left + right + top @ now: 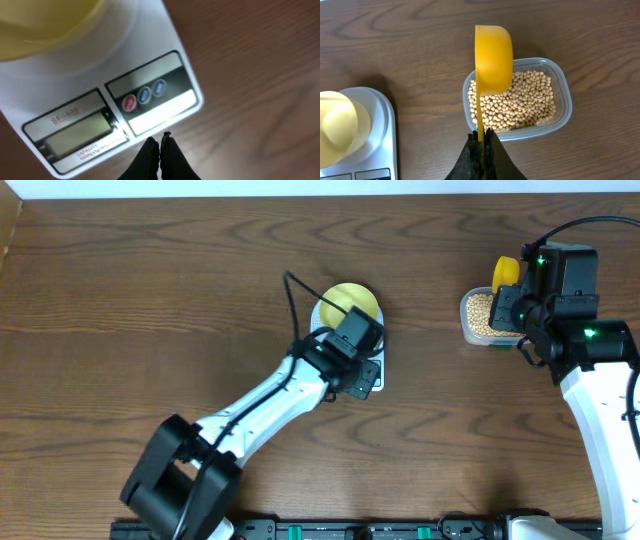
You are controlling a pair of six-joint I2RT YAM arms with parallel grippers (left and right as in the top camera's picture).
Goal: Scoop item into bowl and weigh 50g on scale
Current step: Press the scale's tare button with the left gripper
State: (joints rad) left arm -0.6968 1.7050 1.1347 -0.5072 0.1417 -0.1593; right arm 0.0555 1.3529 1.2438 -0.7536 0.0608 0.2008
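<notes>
The pale yellow bowl sits on the white scale. In the left wrist view the bowl is at the top left and the scale shows its grey display and its red and blue buttons. My left gripper is shut and empty, just off the scale's front edge by the button panel. My right gripper is shut on the handle of a bright yellow scoop, held on edge above the clear tub of tan beans. The bowl and scale show at the left.
The tub of beans stands at the right of the wooden table, with the scoop above it. The left arm stretches from the front edge up to the scale.
</notes>
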